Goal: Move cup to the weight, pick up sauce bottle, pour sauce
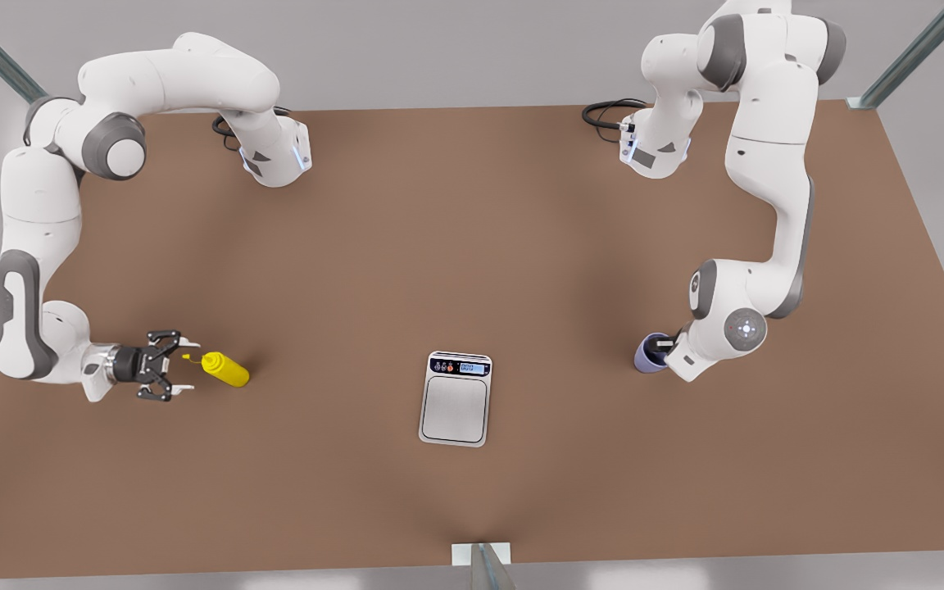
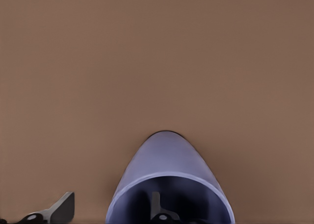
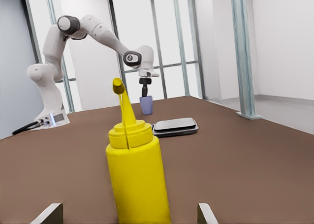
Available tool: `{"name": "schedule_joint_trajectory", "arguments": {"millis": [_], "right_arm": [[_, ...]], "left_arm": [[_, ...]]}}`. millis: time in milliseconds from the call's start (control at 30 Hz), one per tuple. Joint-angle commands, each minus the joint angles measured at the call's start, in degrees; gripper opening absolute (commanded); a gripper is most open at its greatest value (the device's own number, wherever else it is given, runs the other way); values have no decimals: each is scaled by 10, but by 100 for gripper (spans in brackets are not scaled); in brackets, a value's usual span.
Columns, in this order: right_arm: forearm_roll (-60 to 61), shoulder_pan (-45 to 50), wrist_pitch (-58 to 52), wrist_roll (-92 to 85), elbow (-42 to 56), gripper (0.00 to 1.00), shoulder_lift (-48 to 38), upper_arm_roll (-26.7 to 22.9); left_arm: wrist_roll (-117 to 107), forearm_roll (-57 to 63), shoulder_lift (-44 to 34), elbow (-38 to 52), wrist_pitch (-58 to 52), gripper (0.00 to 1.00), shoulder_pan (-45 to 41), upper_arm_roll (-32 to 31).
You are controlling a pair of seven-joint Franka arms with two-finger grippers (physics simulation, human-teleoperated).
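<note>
so everything here sits on the big matte brown table, and I'm taking the weight as my landmark: a flat silver scale with rounded corners, a brushed steel plate and a dark strip with a blue display along its far edge, lying roughly mid-table near the front edge. The relation my next move turns on, as I read it, is cup to weight: the cup stands upright, well apart from the weight toward the front view's right, so my left arm is clearly the nearer one and the carry has to run sideways toward the front view's left. My left gripper is right at the cup's rim; in the left wrist view one finger reaches down inside the dark interior and the other finger sits outside the wall, spread apart and not pinching yet. The cup is a smooth lavender-blue tumbler, tapered, no handle, narrower than the steel plate, so it should fit easily. On the weight's other side, well off toward the front view's left, the sauce bottle stands upright: glossy bright yellow plastic, cylindrical, thin pointed nozzle. My right gripper comes at it level from the side, fingers spread wide with the bottle just ahead between them, untouched, and waits there.
</note>
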Motion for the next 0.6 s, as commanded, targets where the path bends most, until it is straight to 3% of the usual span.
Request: {"name": "schedule_joint_trajectory", "arguments": {"millis": [0,567], "right_arm": [[0,1,1,0,0,100,0,0],[14,29,54,-6,-40,100,-4,1]], "left_arm": [[0,0,0,0,0,24,0,0],[-45,-1,-4,13,-1,21,-3,-18]]}}
